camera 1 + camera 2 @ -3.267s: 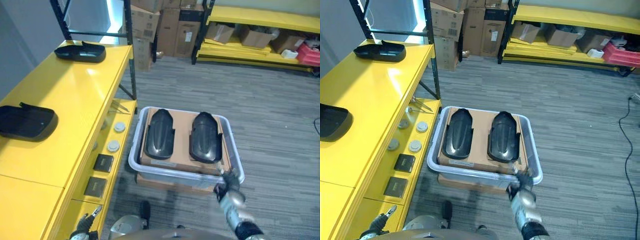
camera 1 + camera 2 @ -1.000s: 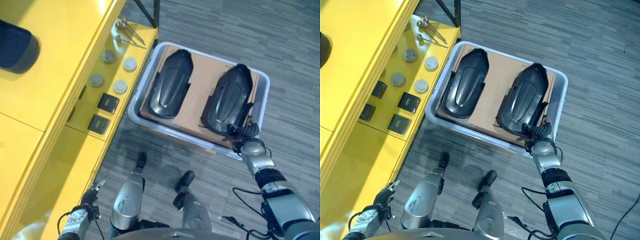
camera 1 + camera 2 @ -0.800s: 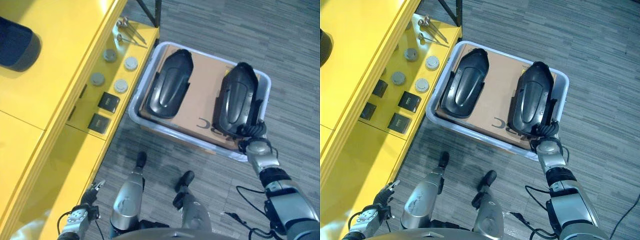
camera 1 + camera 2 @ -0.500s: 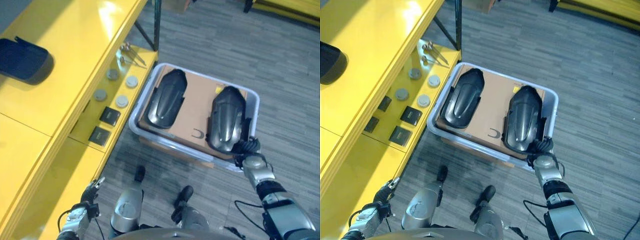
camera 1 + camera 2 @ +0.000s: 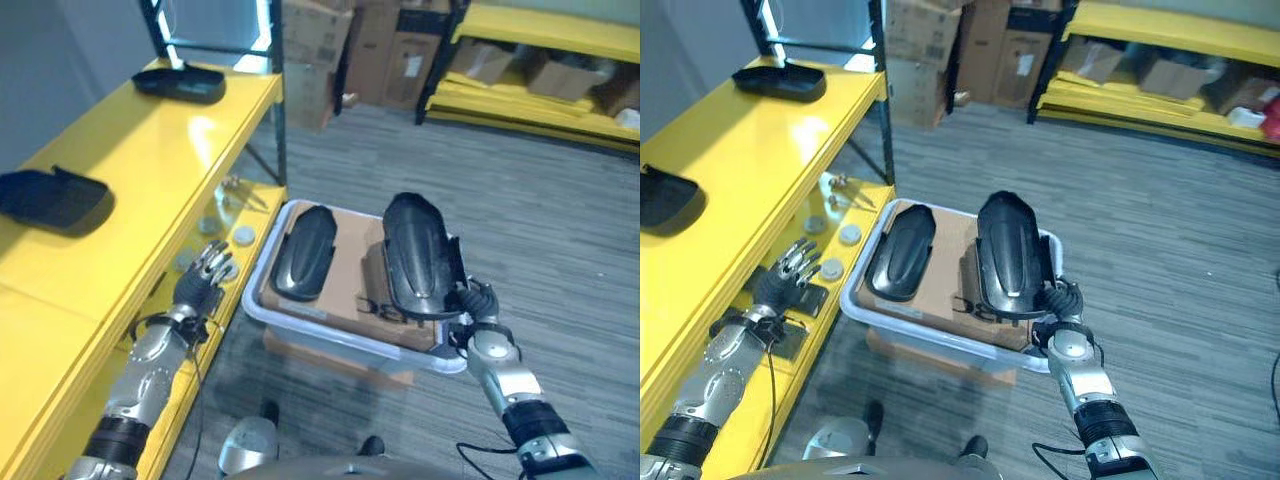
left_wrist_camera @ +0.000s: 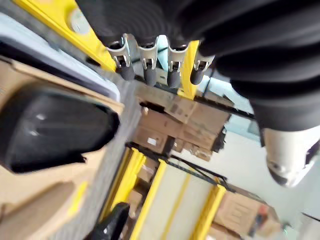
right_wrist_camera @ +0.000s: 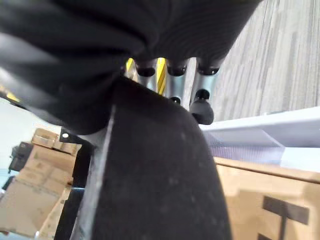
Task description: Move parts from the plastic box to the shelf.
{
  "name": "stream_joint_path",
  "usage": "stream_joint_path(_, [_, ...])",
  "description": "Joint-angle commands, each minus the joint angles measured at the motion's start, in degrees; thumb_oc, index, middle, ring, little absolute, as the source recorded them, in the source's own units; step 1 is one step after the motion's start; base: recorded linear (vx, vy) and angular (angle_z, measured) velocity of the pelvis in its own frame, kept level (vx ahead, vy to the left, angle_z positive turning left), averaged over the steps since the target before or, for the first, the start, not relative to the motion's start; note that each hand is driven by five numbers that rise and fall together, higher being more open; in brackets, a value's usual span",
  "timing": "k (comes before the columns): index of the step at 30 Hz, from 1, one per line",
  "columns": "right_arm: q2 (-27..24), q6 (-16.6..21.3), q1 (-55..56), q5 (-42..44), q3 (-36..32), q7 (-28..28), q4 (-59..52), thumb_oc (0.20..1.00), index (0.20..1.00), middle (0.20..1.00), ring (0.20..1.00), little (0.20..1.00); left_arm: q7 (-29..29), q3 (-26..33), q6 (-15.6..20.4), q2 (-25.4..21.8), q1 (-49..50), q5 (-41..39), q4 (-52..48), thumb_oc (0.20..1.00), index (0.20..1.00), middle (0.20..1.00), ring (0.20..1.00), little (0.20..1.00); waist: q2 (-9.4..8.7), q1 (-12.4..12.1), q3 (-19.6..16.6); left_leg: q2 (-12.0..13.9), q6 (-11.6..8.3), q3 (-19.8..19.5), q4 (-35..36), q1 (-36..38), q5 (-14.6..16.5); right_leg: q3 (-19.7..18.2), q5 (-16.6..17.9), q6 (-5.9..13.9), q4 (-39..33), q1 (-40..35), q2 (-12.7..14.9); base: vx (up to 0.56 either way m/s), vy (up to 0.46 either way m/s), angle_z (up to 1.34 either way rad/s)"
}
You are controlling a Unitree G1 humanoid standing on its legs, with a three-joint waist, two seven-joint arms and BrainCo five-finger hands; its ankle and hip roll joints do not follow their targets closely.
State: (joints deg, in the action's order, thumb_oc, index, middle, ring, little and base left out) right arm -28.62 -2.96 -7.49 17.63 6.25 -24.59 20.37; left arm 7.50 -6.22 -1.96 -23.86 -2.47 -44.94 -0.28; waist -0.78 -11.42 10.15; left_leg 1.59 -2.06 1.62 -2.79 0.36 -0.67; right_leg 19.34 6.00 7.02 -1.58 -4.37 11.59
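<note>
A grey plastic box (image 5: 262,312) with a cardboard insert stands on the floor beside the yellow shelf (image 5: 130,170). One black moulded part (image 5: 303,253) lies in its left half. My right hand (image 5: 478,322) is shut on the near end of a second black part (image 5: 420,255), which is raised and tilted above the insert. In the right wrist view its fingers (image 7: 200,95) curl over the part's edge (image 7: 155,180). My left hand (image 5: 203,278) hovers open, fingers spread, between the shelf's lower level and the box. Two more black parts (image 5: 55,196) (image 5: 181,82) rest on the shelf top.
Small round discs (image 5: 240,235) and dark square pieces lie on the shelf's lower level. A dark upright post (image 5: 278,90) rises at the shelf's far corner. Cardboard boxes (image 5: 385,50) and another yellow rack (image 5: 540,60) stand at the back. Grey carpet stretches to the right.
My right hand has lifted the right-hand part off the cardboard and tilted it up. My left hand rose from low by the shelf to beside the box. The camera tipped upward.
</note>
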Motion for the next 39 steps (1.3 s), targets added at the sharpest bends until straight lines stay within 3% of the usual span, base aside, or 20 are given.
stream_joint_path(1, [-2.4, 4.1, -5.7, -2.0, -1.6, -1.2, -1.3, 0.2, 0.2, 0.2, 0.2, 0.2, -1.1, 0.0, -3.8, 1.3, -2.8, -2.6, 2.1, 1.0, 1.0, 1.0, 1.0, 1.0, 1.01, -1.3, -1.7, 3.8, -1.06, 0.3, -1.4, -0.4, 1.6, -2.1, -3.2, 3.28, 1.6, -0.7, 1.2, 0.02, 0.008, -0.1])
stream_joint_path(5, [-2.3, 3.0, -9.7, -2.5, 1.6, 0.3, -3.2, 0.2, 0.2, 0.2, 0.2, 0.2, -0.8, -3.2, -9.2, 2.0, -7.2, -4.6, 3.7, 1.0, 1.0, 1.0, 1.0, 1.0, 1.12, -0.3, -2.8, 3.8, -1.14, 1.0, -1.5, 0.3, 1.7, -2.7, -3.5, 3.22, 1.8, -0.8, 1.0, 0.01, 0.008, -0.08])
stream_joint_path(6, [-1.8, 1.8, -13.1, -1.7, 5.0, 1.1, -4.1, 0.2, 0.2, 0.2, 0.2, 0.2, -2.7, -7.5, -12.4, 3.3, -11.2, -5.7, 7.9, 1.0, 1.0, 1.0, 1.0, 1.0, 1.07, 1.0, -3.6, 3.9, -1.11, 1.8, -1.5, 0.7, 1.7, -3.4, -3.6, 3.11, 1.9, -0.8, 0.9, 0.01, 0.013, -0.25])
stream_joint_path(9, [-0.7, 0.7, -16.5, -1.1, 8.4, 1.9, -3.8, 0.2, 0.2, 0.2, 0.2, 0.2, -1.5, -11.1, -15.0, 5.7, -15.1, -9.2, 11.8, 1.0, 1.0, 1.0, 1.0, 1.0, 1.01, 2.1, -4.3, 4.0, -1.15, 2.5, -1.3, 1.2, 1.7, -4.0, -3.8, 3.04, 1.9, -0.8, 0.8, 0.01, 0.016, -0.16])
stream_joint_path(12, [1.3, 0.3, -19.7, -1.3, 12.2, 1.9, -2.4, 0.2, 0.2, 0.2, 0.2, 0.2, -4.2, -15.2, -15.0, 9.1, -19.2, -8.0, 14.6, 1.0, 1.0, 1.0, 1.0, 1.0, 1.19, 3.1, -4.9, 4.1, -1.16, 3.2, -0.8, 1.8, 1.5, -4.6, -3.7, 2.97, 1.8, -0.8, 0.7, 0.0, 0.017, -0.18])
stream_joint_path(15, [3.3, 0.2, -22.1, -0.7, 14.7, 1.9, -0.9, 0.2, 0.2, 0.2, 0.2, 0.2, -10.7, -18.2, -13.2, 11.6, -22.7, -8.8, 18.2, 1.0, 1.0, 1.0, 1.0, 1.0, 1.09, 3.9, -5.3, 4.1, -1.28, 3.4, -0.6, 2.2, 1.5, -4.9, -3.6, 3.08, 1.6, -0.9, 0.7, 0.0, 0.002, -0.04])
stream_joint_path(19, [4.8, -1.5, -23.7, -0.1, 16.6, 2.7, 0.1, 0.2, 0.2, 0.2, 0.2, 0.2, -8.7, -18.2, -9.9, 13.1, -25.7, -7.0, 20.9, 1.0, 1.0, 1.0, 1.0, 1.0, 0.86, 4.4, -5.9, 4.0, -1.38, 3.7, -0.6, 2.5, 1.8, -4.9, -3.5, 3.31, 1.5, -0.9, 0.9, 0.0, 0.0, -0.01])
stream_joint_path(30, [9.1, -3.1, -24.4, -1.8, 20.4, 5.9, 3.1, 0.2, 0.2, 0.2, 0.2, 0.2, -10.0, -20.2, -7.3, 15.2, -30.2, -5.1, 20.0, 1.0, 1.0, 1.0, 1.0, 1.0, 0.82, 4.6, -6.4, 3.6, -1.39, 3.2, -0.4, 2.5, 2.1, -4.7, -3.5, 3.48, 1.2, -0.9, 1.0, 0.0, 0.0, 0.0])
stream_joint_path(39, [9.8, -3.1, -23.4, -2.5, 21.7, 7.8, 2.4, 0.2, 0.2, 0.2, 0.2, 0.2, -10.0, -22.4, -8.1, 14.2, -30.6, 1.9, 17.4, 1.0, 1.0, 1.0, 1.0, 1.0, 0.86, 4.7, -6.3, 3.4, -1.35, 3.0, 0.1, 2.7, 2.1, -4.4, -3.4, 3.6, 1.2, -0.9, 1.0, 0.0, 0.0, 0.0])
